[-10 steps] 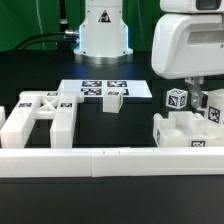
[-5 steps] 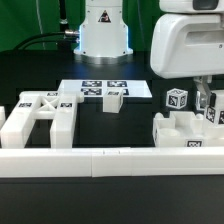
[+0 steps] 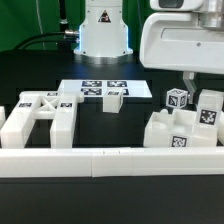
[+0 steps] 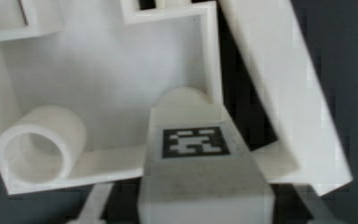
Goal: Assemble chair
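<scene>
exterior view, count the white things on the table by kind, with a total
big chair parts: 2, the left frame and the right slab
small tagged blocks: 3, the centre block, the cube and the far-right block
long rail: 1
marker board: 1
total: 7

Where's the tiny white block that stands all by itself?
In the exterior view, the small white block stands mid-table by the near edge of the marker board, in front of the robot's base.
</scene>
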You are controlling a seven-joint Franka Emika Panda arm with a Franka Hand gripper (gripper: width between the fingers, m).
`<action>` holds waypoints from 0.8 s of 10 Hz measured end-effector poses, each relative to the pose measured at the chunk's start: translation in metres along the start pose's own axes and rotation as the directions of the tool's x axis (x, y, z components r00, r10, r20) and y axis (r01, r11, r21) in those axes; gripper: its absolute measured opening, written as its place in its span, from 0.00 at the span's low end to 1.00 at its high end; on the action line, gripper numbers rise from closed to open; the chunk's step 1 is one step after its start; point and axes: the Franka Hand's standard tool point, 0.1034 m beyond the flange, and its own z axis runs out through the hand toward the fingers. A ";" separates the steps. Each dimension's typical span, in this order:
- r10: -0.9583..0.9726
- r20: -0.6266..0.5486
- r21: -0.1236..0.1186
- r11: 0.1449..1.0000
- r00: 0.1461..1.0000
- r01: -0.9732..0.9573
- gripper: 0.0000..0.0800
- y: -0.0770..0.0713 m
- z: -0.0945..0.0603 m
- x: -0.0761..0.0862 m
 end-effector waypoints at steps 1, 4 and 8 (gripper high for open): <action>0.084 -0.008 -0.008 0.996 0.996 -0.084 0.36 0.005 -0.001 0.004; 0.226 -0.028 -0.018 0.974 0.974 -0.227 0.36 0.014 -0.002 0.012; -0.028 -0.032 0.001 1.000 0.999 0.028 0.67 0.040 -0.035 0.015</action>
